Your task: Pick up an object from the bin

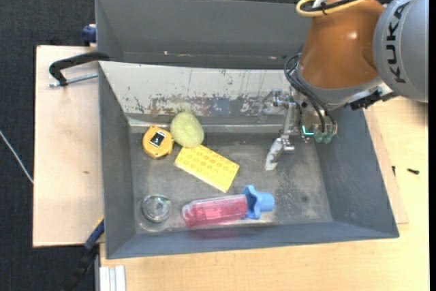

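Grey bin (pixel 320 187), end effector (pixel 279 150) right of yellow brick (pixel 206 167), pink bottle (pixel 214 211); grip unreadable

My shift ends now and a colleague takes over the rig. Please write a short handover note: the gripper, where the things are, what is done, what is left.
The gripper is down inside the bin, over bare floor in its right half. I see nothing held in it.
All the things lie to its left:
- The yellow toy plate is nearest, mid-floor.
- The pale green ball and the yellow tape measure are beyond it, towards the back wall.
- The pink bottle with a blue cap lies along the front wall.
- The clear glass is in the front left corner.
Done: nothing picked yet.
Left: choose one thing, grasp it, lift it out.
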`<state>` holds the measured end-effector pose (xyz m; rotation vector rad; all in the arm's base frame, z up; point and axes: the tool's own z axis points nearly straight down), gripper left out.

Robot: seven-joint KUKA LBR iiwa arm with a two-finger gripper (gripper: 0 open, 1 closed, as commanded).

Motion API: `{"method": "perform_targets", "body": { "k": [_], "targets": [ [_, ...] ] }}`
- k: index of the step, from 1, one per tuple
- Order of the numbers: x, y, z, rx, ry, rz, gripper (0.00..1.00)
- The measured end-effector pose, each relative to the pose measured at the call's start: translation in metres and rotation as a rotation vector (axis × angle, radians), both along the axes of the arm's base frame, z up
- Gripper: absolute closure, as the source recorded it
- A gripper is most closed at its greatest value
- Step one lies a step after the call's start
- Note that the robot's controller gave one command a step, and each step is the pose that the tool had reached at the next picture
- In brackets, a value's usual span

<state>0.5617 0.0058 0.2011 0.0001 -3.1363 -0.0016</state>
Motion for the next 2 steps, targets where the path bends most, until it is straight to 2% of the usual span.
{"method": "perform_targets", "body": {
  "k": [1,2],
  "targets": [
    [0.002,0.000,0.005,0.000,-0.008,0.000,0.00],
    [-0.001,0.014,-0.010,-0.003,-0.015,0.046,0.00]
  ]
}}
